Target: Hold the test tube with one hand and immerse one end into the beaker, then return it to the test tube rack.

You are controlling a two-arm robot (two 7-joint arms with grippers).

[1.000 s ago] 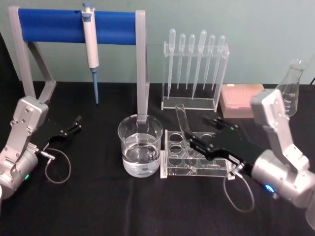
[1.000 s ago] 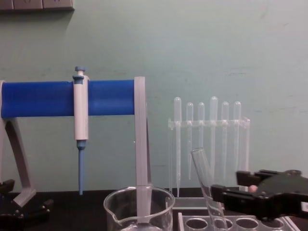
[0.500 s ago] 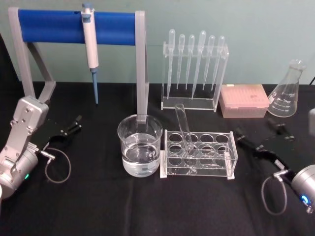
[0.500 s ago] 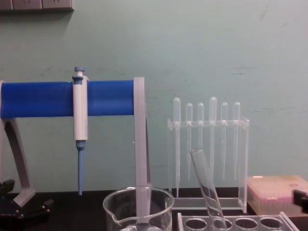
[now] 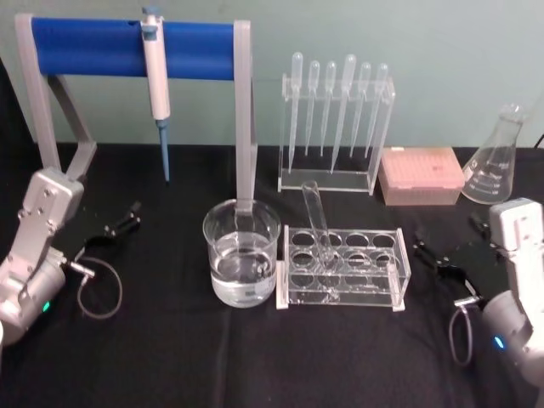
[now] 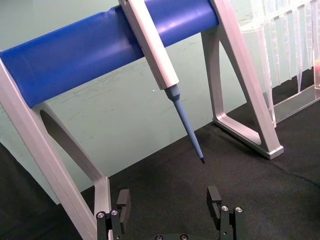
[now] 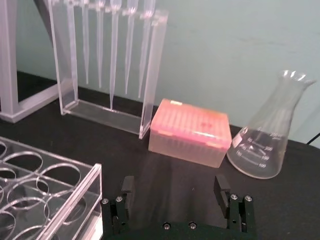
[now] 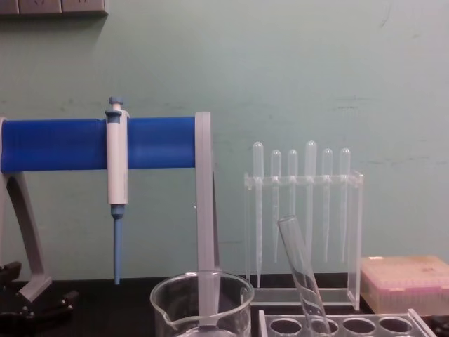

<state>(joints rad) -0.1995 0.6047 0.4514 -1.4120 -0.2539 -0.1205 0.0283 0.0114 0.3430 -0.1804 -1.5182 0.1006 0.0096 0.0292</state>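
- Presently the test tube [image 5: 318, 228] leans in a hole of the clear rack [image 5: 342, 270], mouth tilted up and back, rounded end down among the holes; nothing grips it, and the rack props it at that slant.
- The beaker [image 5: 241, 263] stands just beside the rack's left end, part full of clear liquid, so a dip of the tube would need only a short carry; in the chest view its rim and spout [image 8: 201, 291] sit low, with the tube [image 8: 300, 270] slanting above the rack to its right.
- The right gripper [image 5: 444, 255] is held above the black table [image 5: 170, 340], well to the right of the rack, jaws released and holding nothing; its wrist view [image 7: 175, 192] looks between the spread fingers toward the pink tip box [image 7: 191, 131] and the conical flask [image 7: 265, 142].
- The left gripper [image 5: 119, 225] lies parked at the far left, jaws likewise parted and empty, facing the blue-barred stand [image 6: 107, 42] from which the pipettor [image 6: 160, 62] hangs.
- The pipettes [image 5: 336, 102] hang in their own holder behind, apart from the work.
- The flask bears printed graduation marks, too small to read surely; no brand can be made out elsewhere.
- Judging by this layout, the tube sits racked and both arms stand clear of it.
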